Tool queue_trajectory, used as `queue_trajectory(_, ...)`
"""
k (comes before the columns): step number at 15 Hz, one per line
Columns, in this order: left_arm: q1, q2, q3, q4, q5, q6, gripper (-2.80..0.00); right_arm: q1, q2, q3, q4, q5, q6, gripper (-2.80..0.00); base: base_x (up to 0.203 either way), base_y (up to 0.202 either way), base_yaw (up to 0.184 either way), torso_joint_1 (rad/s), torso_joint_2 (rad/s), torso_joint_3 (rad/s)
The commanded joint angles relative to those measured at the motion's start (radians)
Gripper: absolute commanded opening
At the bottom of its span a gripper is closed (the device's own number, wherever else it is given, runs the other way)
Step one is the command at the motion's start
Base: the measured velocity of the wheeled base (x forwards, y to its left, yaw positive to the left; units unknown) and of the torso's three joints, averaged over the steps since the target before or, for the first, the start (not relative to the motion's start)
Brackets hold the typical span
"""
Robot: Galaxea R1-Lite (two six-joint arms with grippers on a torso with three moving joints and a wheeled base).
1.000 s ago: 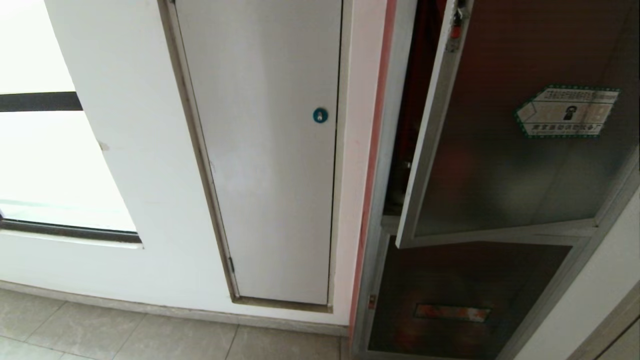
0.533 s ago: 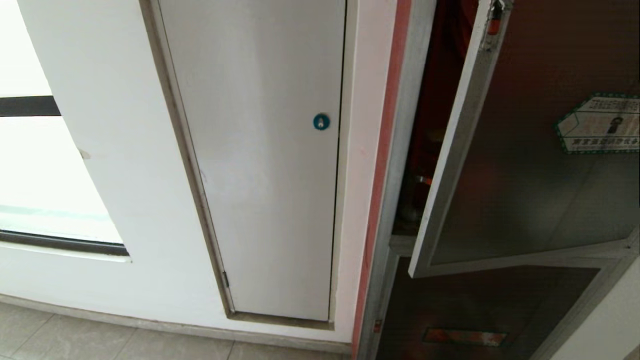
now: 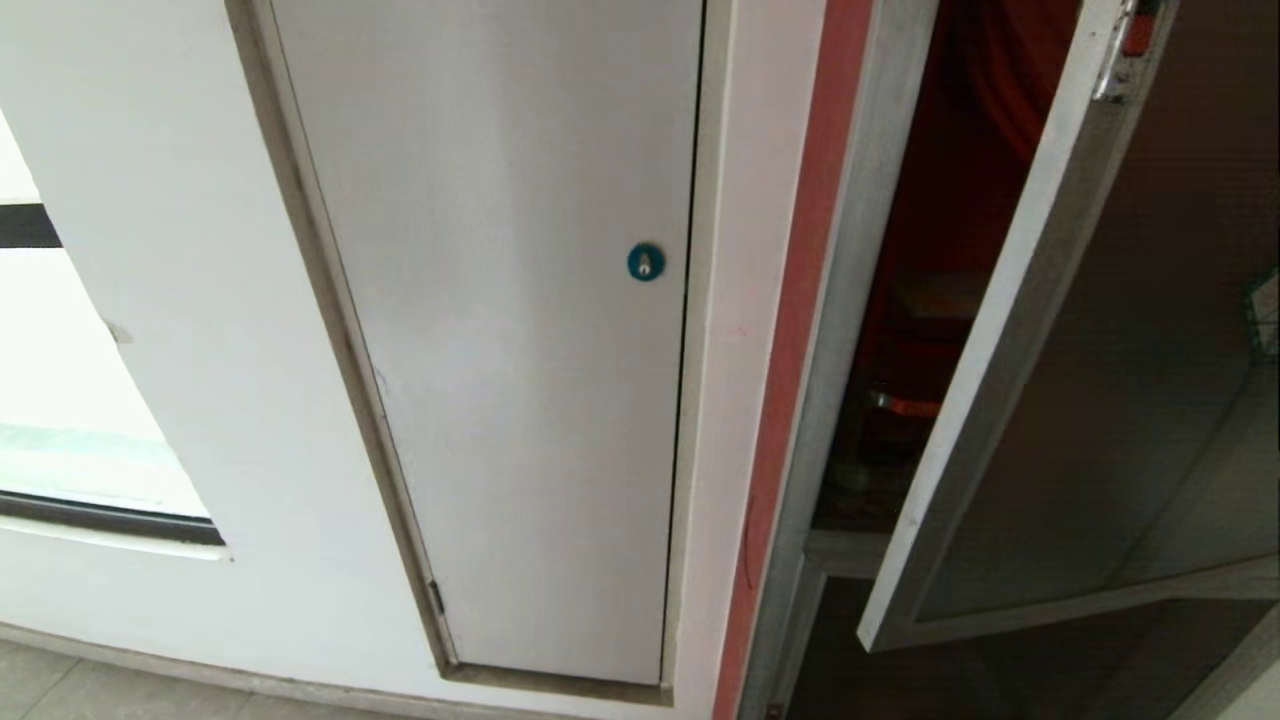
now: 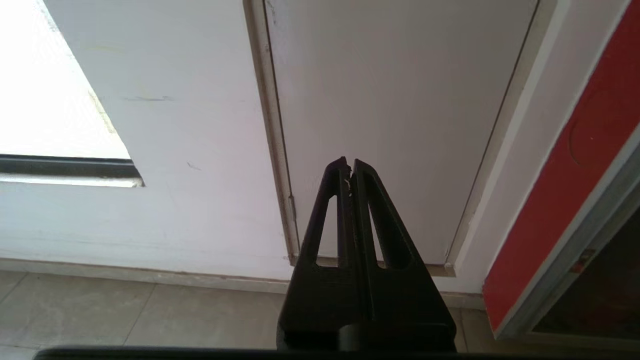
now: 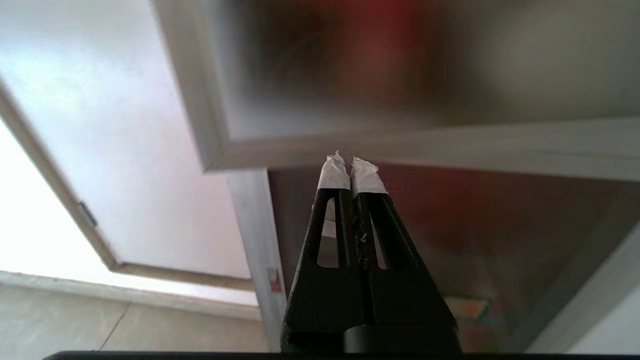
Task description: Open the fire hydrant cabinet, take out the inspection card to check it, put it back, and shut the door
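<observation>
The fire hydrant cabinet [image 3: 850, 300] stands at the right of the head view, silver-framed, with a dim red interior [image 3: 960, 200]. Its dark-glass door [image 3: 1150, 350] hangs ajar, the red-and-metal latch [image 3: 1125, 50] at its upper edge. The inspection card is hidden. Neither arm shows in the head view. In the right wrist view my right gripper [image 5: 348, 159] is shut and empty, its white-taped fingertips just below the door's [image 5: 400, 65] lower frame, apart from it. My left gripper [image 4: 349, 162] is shut and empty, facing the white panel door.
A white panel door [image 3: 500, 350] with a blue round lock [image 3: 645, 262] fills the wall left of the cabinet. A bright window [image 3: 60, 400] lies further left. A smaller lower dark-glass door [image 5: 475, 225] sits under the open one. Tiled floor [image 4: 100, 315] runs along the wall.
The whole head view has shifted and grown: the camera has come closer to the wall, and the cabinet now sits larger at the right. Neither arm has moved.
</observation>
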Motion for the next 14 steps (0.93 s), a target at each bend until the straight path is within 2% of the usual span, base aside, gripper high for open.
queue_trajectory(1, -0.001, -0.001, 0.000, 0.000, 0.000, 0.000, -2.80, 0.000, 0.001, 0.005, -0.001, 0.000, 0.000, -2.80, 0.198, 0.000, 0.000, 0.003, 0.00, 0.002)
queue_trajectory(10, 0.000, -0.001, 0.000, -0.001, 0.000, 0.000, -2.80, 0.000, 0.001, 0.005, -0.001, 0.000, 0.000, -2.80, 0.194, 0.000, 0.001, 0.005, 0.00, 0.001)
queue_trajectory(14, 0.000, -0.001, 0.000, 0.000, 0.000, 0.000, -2.80, 0.000, 0.001, 0.005, -0.001, 0.000, 0.000, -2.80, 0.051, 0.000, 0.001, 0.005, 0.00, 0.000)
